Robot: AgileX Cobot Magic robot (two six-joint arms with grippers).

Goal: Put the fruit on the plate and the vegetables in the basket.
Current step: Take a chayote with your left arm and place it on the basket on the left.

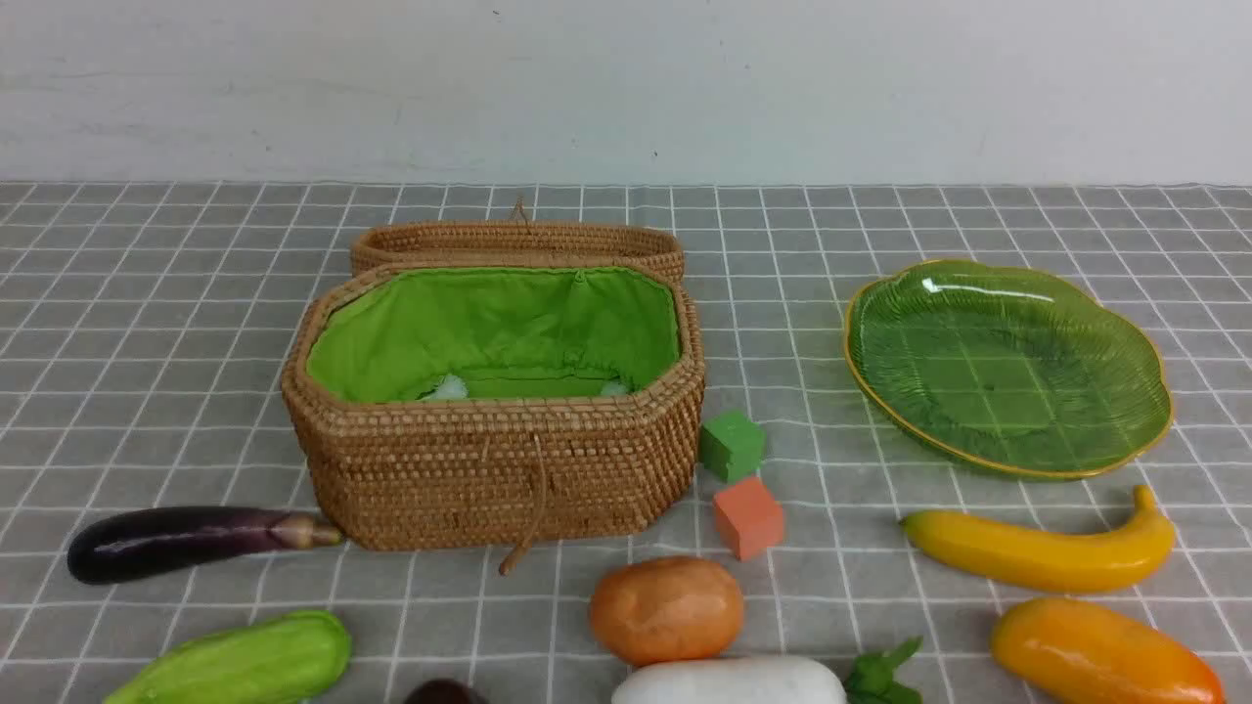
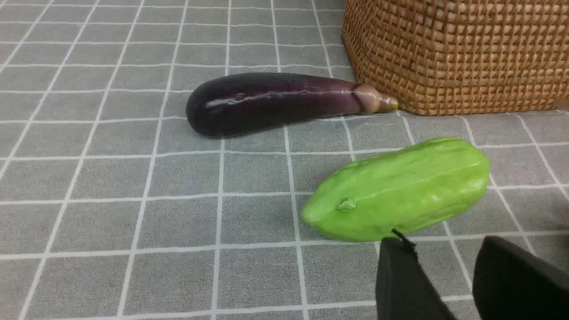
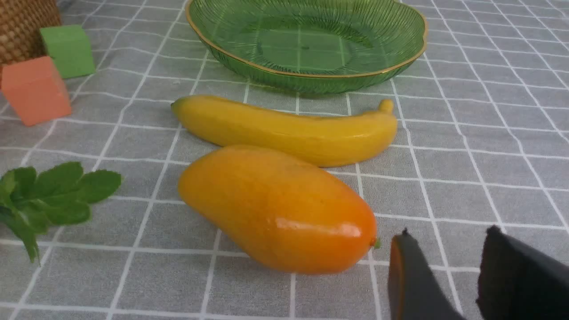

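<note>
With the fingers of your left gripper (image 2: pixel 444 242) and right gripper (image 3: pixel 449 232) spread and empty, set the left squarely across the middle of the gourd (image 2: pixel 395 191), lying on the tabletop (image 2: pixel 133 178) off the near-left corner of the basket (image 2: pixel 458 53), before closing.

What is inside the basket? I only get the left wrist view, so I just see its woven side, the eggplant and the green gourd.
Observer: No vegetables. The front view shows the basket open, with its green lining bare apart from two small pale patches I cannot identify. The lid lies behind it.
Operator: Where is the plate?
Observer: To the right of the basket. The plate has nothing on it, and the banana lies on the cloth just in front of it.
Operator: Is the other arm holding anything?
Observer: No. The right wrist view shows the right gripper open, close to the end of the mango but not touching it.
</note>
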